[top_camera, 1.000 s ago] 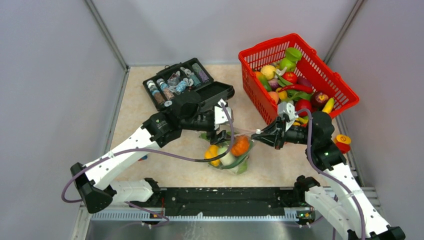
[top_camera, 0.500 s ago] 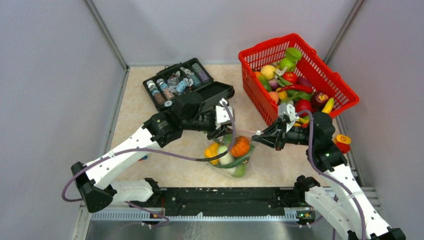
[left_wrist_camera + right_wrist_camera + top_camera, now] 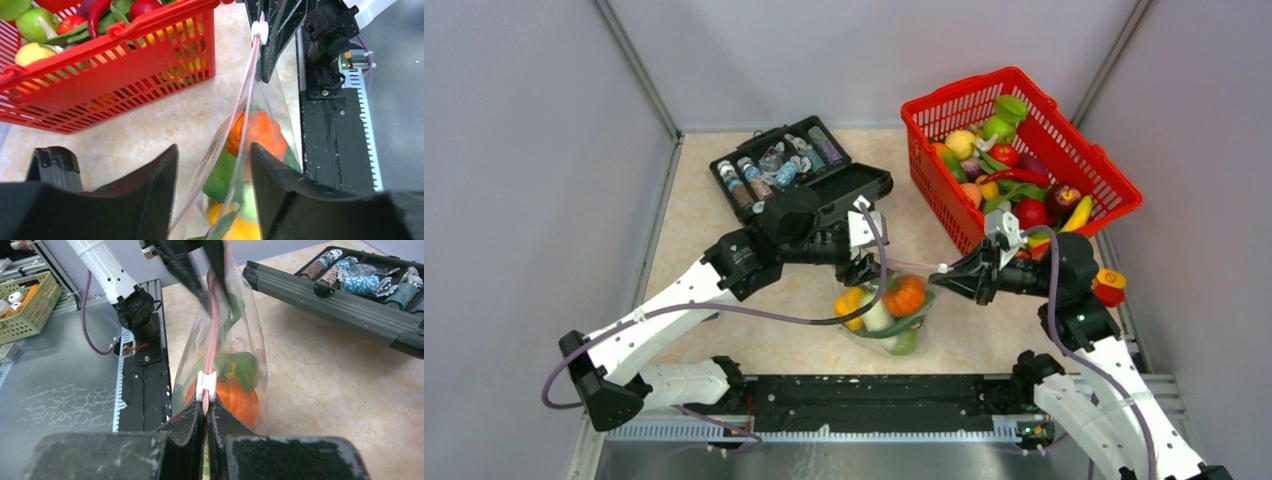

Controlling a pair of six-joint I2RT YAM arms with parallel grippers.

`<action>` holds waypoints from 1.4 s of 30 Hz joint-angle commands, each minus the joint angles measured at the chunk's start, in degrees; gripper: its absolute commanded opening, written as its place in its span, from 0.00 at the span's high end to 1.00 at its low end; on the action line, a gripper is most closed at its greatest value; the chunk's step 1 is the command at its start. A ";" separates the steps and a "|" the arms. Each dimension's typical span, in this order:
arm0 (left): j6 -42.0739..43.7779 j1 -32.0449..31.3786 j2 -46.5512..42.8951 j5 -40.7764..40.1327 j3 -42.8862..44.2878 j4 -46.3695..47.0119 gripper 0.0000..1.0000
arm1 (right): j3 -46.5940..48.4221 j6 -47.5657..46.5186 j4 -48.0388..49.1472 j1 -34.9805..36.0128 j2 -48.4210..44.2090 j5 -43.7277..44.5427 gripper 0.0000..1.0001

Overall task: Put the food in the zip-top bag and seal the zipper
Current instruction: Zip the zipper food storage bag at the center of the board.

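The main risk is the zipper [image 3: 240,107] not closing along its whole run. The right tool [image 3: 206,412] is clamped on the pink strip just behind the white slider [image 3: 206,385]. The left tool [image 3: 214,150] stands apart, with a finger on either side of the strip at its other end and no grip that I can see. If the slider is pulled with that end loose, the bag [image 3: 889,315] is likely to drag or fold instead of sealing. The green leaves inside sit high and could catch in the track. The weight of the food could also tear the strip out of the right tool.

The bag hangs between the two tools, near the middle of the desk's [image 3: 984,340] near edge. It holds an orange pumpkin [image 3: 904,297], a yellow pepper [image 3: 850,302], a white radish [image 3: 879,315] and greens. The red basket [image 3: 959,87] at the far right corner is full of more toy food. The open black case [image 3: 849,188] beside it holds poker chips [image 3: 774,165].
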 commanded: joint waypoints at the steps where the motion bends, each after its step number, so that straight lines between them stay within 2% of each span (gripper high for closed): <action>1: -1.21 -0.15 -2.73 1.97 -0.96 4.87 0.33 | -1.10 3.02 4.96 0.65 -2.01 0.04 1.00; 2: -1.30 -0.18 -2.71 1.99 -0.94 4.93 0.16 | -1.45 3.34 5.48 0.62 -2.10 -0.11 1.00; 3: -1.04 -0.19 -2.63 2.04 -0.98 4.89 0.03 | -1.64 4.04 5.60 0.68 -2.03 -0.17 1.00; 4: -0.67 -0.19 -2.48 2.16 -1.02 4.86 0.01 | -1.65 4.30 5.65 0.67 -1.93 -0.21 1.00; 9: 0.33 -0.19 -1.31 1.21 -0.84 4.46 0.01 | -1.06 3.40 5.44 0.69 -0.92 -0.88 1.00; 14: 1.33 -0.19 0.42 3.18 1.91 -0.37 0.01 | -1.77 3.61 5.61 0.65 -1.05 -0.63 1.00; 20: 2.16 -0.19 1.53 0.83 2.32 -2.27 0.01 | -1.55 4.14 7.12 0.72 -1.09 -0.93 1.00; 27: 2.51 -0.19 2.71 -0.88 2.65 -2.82 0.02 | -1.11 1.70 3.57 0.72 -1.94 -0.86 1.00; 37: 1.08 -0.28 6.59 -1.72 6.57 -6.16 0.07 | 0.15 0.71 2.17 0.73 -1.86 -1.02 1.00; 42: 1.04 -0.37 6.85 -1.10 7.37 -6.66 0.19 | 0.48 0.00 1.01 0.73 -2.17 -0.86 1.00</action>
